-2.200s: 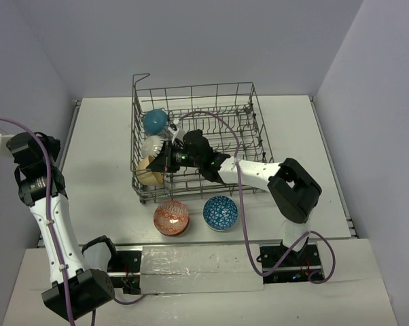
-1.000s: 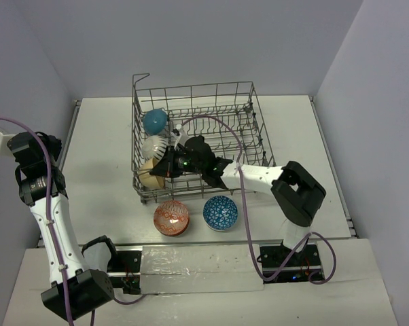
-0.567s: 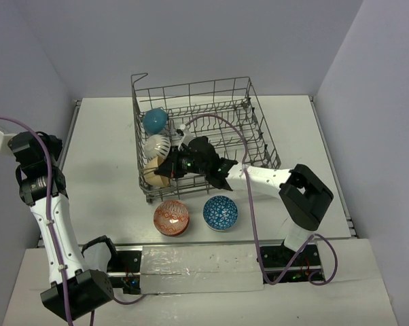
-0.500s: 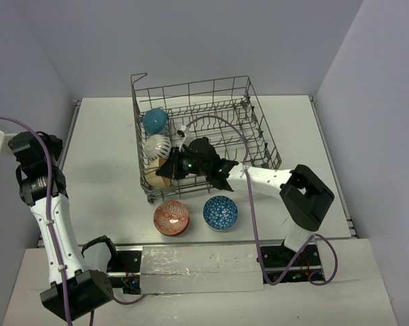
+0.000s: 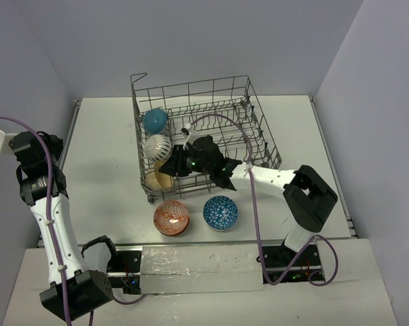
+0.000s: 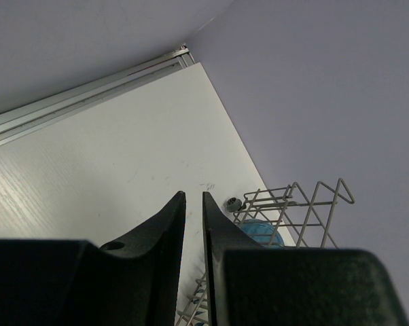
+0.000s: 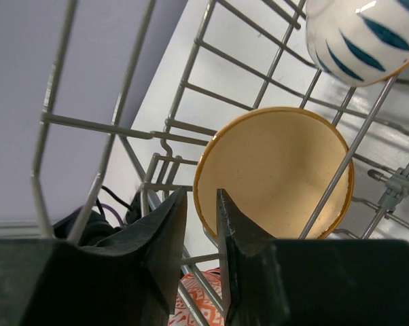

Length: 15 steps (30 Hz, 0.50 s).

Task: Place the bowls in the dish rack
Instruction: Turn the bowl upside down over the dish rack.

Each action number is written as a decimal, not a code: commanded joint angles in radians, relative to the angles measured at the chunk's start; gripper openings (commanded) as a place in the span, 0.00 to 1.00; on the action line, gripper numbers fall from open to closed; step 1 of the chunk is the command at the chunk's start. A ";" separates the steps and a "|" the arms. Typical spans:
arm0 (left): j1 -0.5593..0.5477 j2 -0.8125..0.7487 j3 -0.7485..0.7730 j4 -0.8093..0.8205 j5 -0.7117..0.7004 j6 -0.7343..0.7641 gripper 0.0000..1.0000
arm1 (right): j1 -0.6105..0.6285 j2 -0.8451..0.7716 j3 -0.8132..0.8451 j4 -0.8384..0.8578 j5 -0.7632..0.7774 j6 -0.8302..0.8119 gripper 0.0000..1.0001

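Observation:
The grey wire dish rack (image 5: 211,109) stands at the back middle of the table. Along its left side it holds a teal bowl (image 5: 155,120), a white bowl with blue stripes (image 5: 157,145) and a yellow bowl (image 5: 155,180). A red patterned bowl (image 5: 171,217) and a blue patterned bowl (image 5: 220,212) sit on the table in front of the rack. My right gripper (image 5: 173,167) is inside the rack. In the right wrist view it (image 7: 202,195) is open a narrow way, with the yellow bowl's (image 7: 272,176) rim just past its tips, not pinched. My left gripper (image 6: 193,195) is slightly open and empty, raised at the far left (image 5: 41,144).
Rack wires (image 7: 96,122) cross close around my right fingers. The striped bowl (image 7: 361,34) and the red bowl (image 7: 198,305) show in the right wrist view. The rack's handle corner (image 6: 313,197) and the teal bowl (image 6: 255,231) show in the left wrist view. Walls enclose the table.
The rack's near end has shifted to the right and the rack has turned a little. My right gripper has drawn back to the right from the yellow bowl. The left arm has not moved.

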 commanded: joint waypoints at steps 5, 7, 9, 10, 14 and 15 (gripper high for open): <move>-0.008 -0.002 0.009 0.033 -0.012 0.027 0.21 | -0.016 -0.075 -0.001 0.026 0.037 -0.036 0.36; -0.009 -0.003 0.009 0.035 -0.012 0.027 0.21 | -0.018 -0.075 -0.003 0.026 0.037 -0.037 0.36; -0.009 -0.003 0.007 0.036 -0.013 0.028 0.21 | -0.018 -0.071 0.002 0.027 0.025 -0.041 0.36; -0.009 -0.003 0.007 0.036 -0.012 0.028 0.21 | -0.018 -0.068 0.014 0.015 0.016 -0.043 0.36; -0.011 -0.003 0.007 0.035 -0.012 0.027 0.21 | -0.018 -0.049 0.029 0.009 -0.003 -0.049 0.35; -0.011 -0.003 0.007 0.035 -0.010 0.027 0.21 | -0.018 -0.045 0.031 0.010 -0.006 -0.049 0.34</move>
